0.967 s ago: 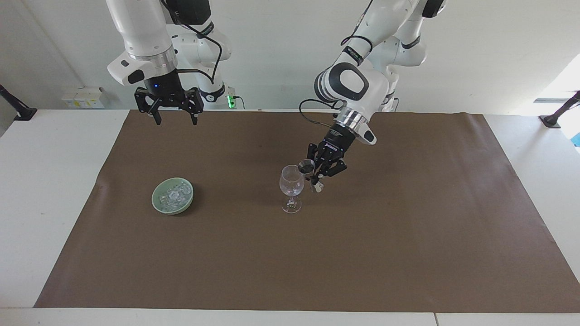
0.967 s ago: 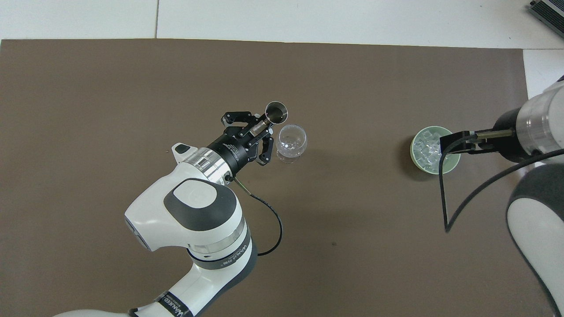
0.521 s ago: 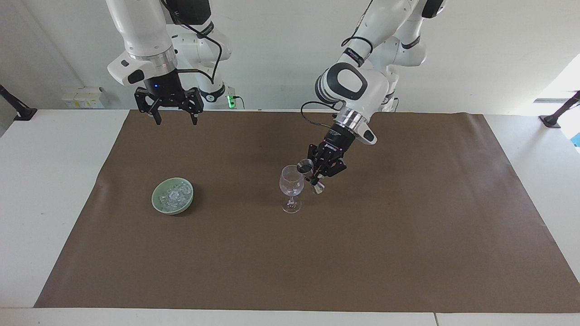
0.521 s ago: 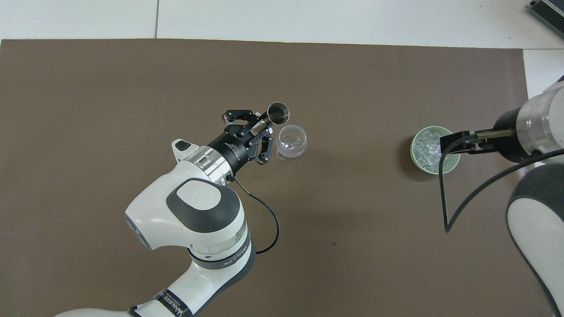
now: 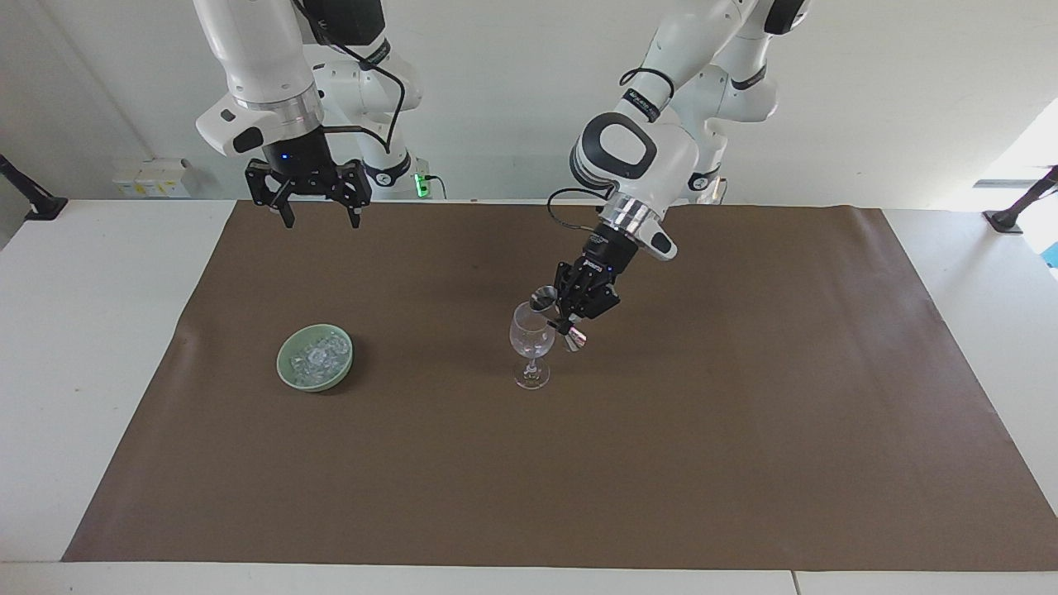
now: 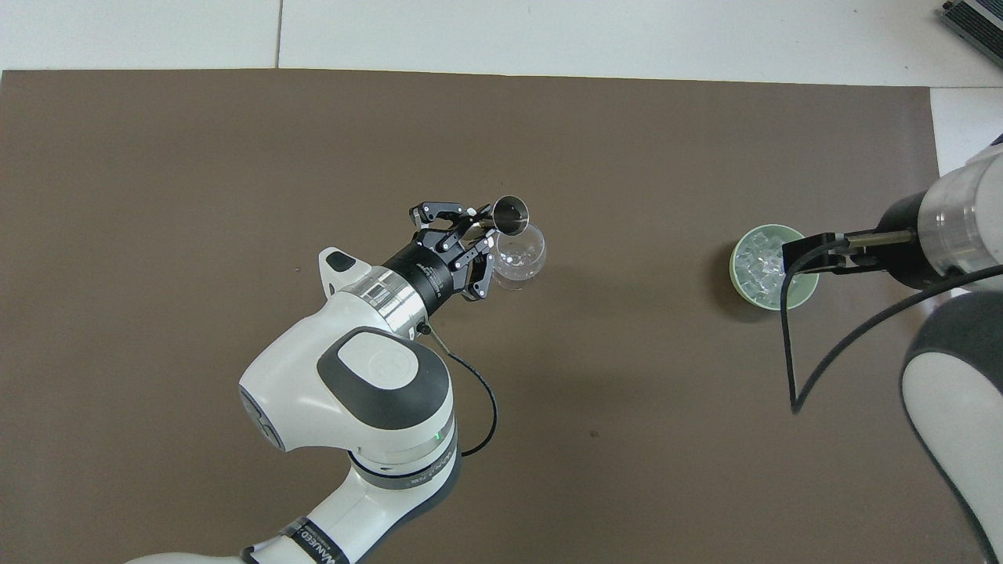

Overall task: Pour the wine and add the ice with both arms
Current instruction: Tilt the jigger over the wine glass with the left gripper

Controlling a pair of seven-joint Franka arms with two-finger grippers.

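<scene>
Jigger [image 5: 555, 315] in left tool [image 5: 570, 318] tilted, mouth over wine glass [image 5: 530, 343].

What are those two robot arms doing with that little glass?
The left gripper is shut on a small metal measuring cup, tipped over the rim of the wine glass that stands on the brown mat. It looks like it is pouring. The right gripper waits open, up in the air. The green bowl with the ice sits on the mat toward the right arm's end of the table. No ice shows in the glass yet.
</scene>
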